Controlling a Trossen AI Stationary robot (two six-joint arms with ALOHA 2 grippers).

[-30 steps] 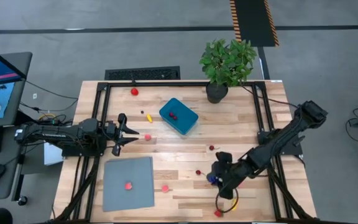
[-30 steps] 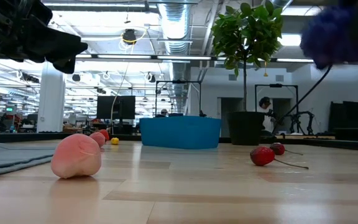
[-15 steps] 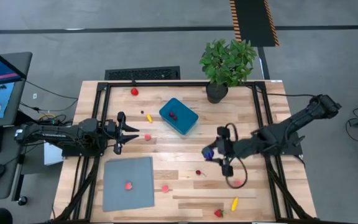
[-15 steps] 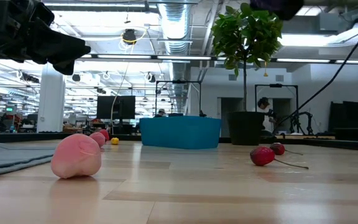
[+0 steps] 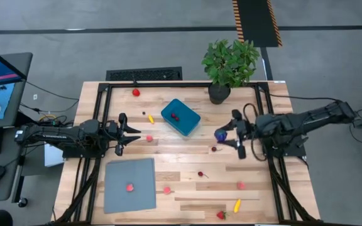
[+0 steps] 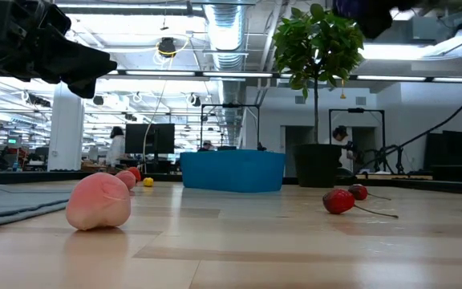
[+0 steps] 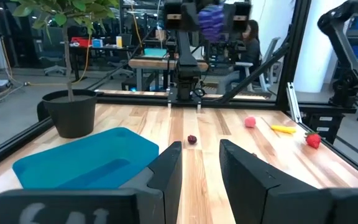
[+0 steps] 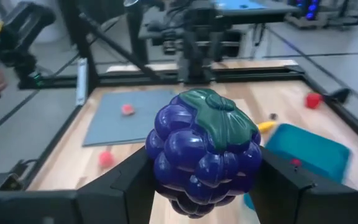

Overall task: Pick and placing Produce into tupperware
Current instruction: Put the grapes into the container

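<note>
From the top-down camera: the right gripper (image 5: 227, 135) is clamped around a purple plastic bunch of grapes (image 5: 220, 134), held above the wooden table (image 5: 187, 182). The small teal-blue plastic tupperware tub (image 5: 181, 117) sits near it, off toward the table's middle, with two tiny dark red bits inside. A little dark cherry (image 5: 213, 149) lies just beside the claw, and the leafy green potted plant (image 5: 229, 64) stands close by at the back edge. Well away from it, at the front: a yellow banana-shaped toy (image 5: 237, 204), a red strawberry (image 5: 220, 215) and a pink piece (image 5: 241, 185). The left gripper (image 5: 131, 134) waits on the other side, jaws a bit apart and empty, with a small pink piece (image 5: 149, 138) just ahead of it and the flat grey square sheet (image 5: 129, 185) nearby.

Table-level camera: a big pink peach-looking toy (image 6: 99, 201) up close, the teal tub behind it, two red cherries with stems (image 6: 339, 200) to one side.

Left wrist camera: its own fingers stand parted with nothing between them; the grapes hang in the far claw.

Right wrist camera: grapes fill the space between both fingers, gripped snugly, with the tub beyond them.
</note>
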